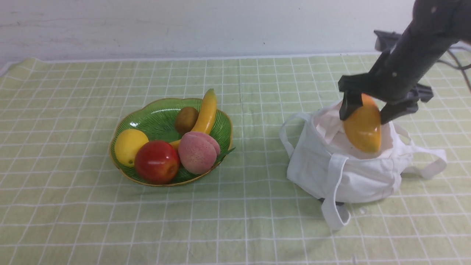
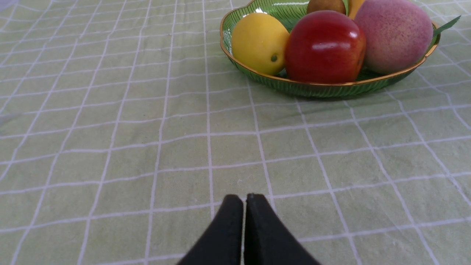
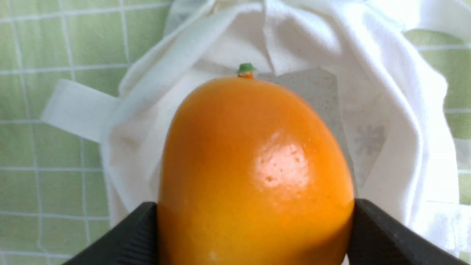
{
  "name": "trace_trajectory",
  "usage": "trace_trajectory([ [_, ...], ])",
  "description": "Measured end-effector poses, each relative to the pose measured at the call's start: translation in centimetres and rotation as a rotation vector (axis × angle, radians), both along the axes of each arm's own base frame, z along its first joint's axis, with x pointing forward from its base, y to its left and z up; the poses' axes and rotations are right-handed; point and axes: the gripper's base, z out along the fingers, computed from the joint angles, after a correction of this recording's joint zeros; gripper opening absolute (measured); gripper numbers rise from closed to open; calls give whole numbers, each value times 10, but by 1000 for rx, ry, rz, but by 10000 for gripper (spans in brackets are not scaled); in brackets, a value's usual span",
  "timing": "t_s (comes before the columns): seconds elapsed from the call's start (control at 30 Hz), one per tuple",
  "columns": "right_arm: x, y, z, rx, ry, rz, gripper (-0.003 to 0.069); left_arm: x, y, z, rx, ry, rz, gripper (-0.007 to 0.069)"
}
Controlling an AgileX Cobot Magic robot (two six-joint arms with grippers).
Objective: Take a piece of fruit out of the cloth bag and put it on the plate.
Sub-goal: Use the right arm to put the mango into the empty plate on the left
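Note:
My right gripper (image 1: 364, 110) is shut on the orange-yellow mango (image 1: 363, 127) and holds it just above the open mouth of the white cloth bag (image 1: 349, 173) at the right of the table. In the right wrist view the mango (image 3: 254, 173) sits between both black fingers (image 3: 386, 239), stem end toward the top of the picture. The green gold-rimmed plate (image 1: 156, 114) stands at centre left. My left gripper (image 2: 244, 198) is shut and empty, low over the cloth, short of the plate (image 2: 323, 90); it does not show in the front view.
The plate holds a lemon (image 1: 128, 146), a red apple (image 1: 157, 162), a pink peach (image 1: 198, 151), a kiwi (image 1: 186, 119) and a banana (image 1: 206, 112). A green checked cloth (image 1: 235, 221) covers the table. A white wall stands behind. The bag's handles (image 1: 428, 165) trail to its sides.

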Motion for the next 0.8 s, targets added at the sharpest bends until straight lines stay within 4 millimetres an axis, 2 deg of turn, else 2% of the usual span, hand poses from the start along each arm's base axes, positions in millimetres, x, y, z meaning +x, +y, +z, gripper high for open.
trace_trajectory([
  [0.03,-1,0,2,2,-4,0,582,0,0,0,0,0,0,-8],
  [0.13,-9,4,33,83,-114,5,582,0,0,0,0,0,0,-8],
  [0.23,-13,18,53,216,-210,34,582,0,0,0,0,0,0,-8],
  [0.33,-15,64,65,366,-351,189,582,0,0,0,0,0,0,-8],
  [0.43,-17,105,63,429,-450,321,582,0,0,0,0,0,0,-8],
  [0.53,-20,154,52,505,-535,395,582,0,0,0,0,0,0,-8],
  [0.63,-18,183,39,527,-610,395,582,0,0,0,0,0,0,-8],
  [0.8,-18,213,21,504,-702,385,582,0,0,0,0,0,0,-8],
])
